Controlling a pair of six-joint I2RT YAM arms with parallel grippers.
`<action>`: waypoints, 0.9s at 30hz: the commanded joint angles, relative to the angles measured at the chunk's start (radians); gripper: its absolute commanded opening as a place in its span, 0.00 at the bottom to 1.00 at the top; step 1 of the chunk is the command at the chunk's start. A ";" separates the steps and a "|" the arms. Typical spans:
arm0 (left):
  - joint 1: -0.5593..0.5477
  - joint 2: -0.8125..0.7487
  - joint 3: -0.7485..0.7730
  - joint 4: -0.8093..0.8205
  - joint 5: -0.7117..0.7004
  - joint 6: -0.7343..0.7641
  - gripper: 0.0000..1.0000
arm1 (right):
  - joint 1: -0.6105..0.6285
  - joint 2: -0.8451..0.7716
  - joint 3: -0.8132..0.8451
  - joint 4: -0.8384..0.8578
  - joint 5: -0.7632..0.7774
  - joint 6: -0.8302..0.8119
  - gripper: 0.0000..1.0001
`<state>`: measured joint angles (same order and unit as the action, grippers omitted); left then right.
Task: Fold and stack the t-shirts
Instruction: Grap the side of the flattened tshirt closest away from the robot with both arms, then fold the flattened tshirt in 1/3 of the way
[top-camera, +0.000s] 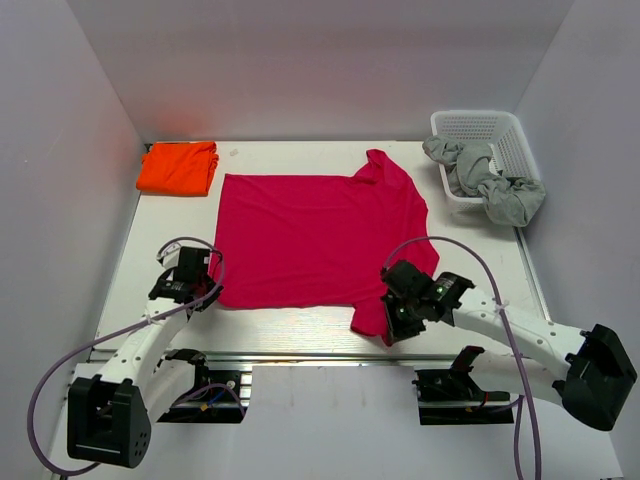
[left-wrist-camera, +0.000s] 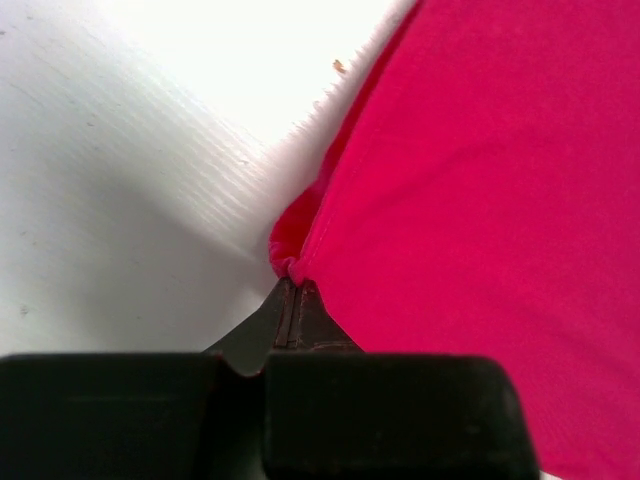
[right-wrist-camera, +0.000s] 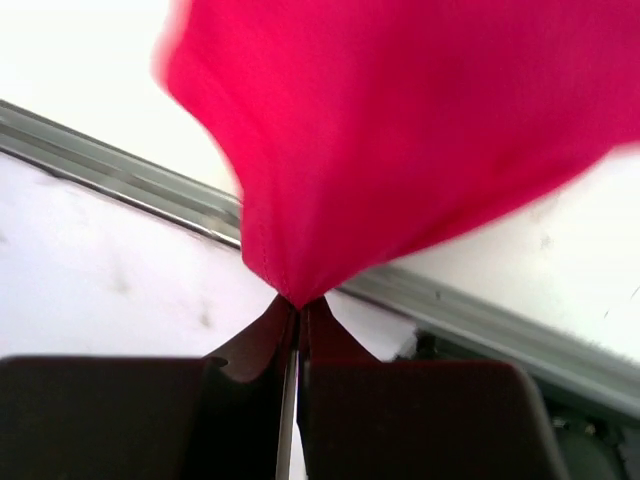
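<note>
A magenta-red t-shirt (top-camera: 320, 235) lies spread flat in the middle of the table, with one sleeve at the near right. My left gripper (top-camera: 210, 292) is at its near left corner, shut on a small bunch of the hem (left-wrist-camera: 290, 262). My right gripper (top-camera: 393, 328) is at the near right sleeve, shut on a pinch of the cloth (right-wrist-camera: 400, 130), which hangs up from the fingertips (right-wrist-camera: 298, 303) above the table's front edge. A folded bright orange t-shirt (top-camera: 178, 167) rests at the back left corner, apart from both grippers.
At the back right stands a white basket (top-camera: 510, 130) with grey cloth (top-camera: 490, 185) spilling over its rim. A metal rail (top-camera: 320, 355) runs along the table's near edge. White walls close in the left, back and right sides.
</note>
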<state>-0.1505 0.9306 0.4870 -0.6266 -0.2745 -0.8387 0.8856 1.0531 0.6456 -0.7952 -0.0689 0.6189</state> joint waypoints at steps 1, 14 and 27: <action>0.005 -0.009 0.050 0.042 0.053 0.006 0.00 | -0.002 0.018 0.098 0.057 0.065 -0.053 0.00; 0.005 0.224 0.258 0.093 0.017 0.018 0.00 | -0.164 0.217 0.294 0.290 0.313 -0.094 0.00; 0.035 0.523 0.536 0.097 -0.037 0.018 0.00 | -0.415 0.459 0.529 0.347 0.238 -0.226 0.00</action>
<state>-0.1314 1.4311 0.9539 -0.5308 -0.2783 -0.8265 0.5060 1.4548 1.1137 -0.4839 0.1978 0.4557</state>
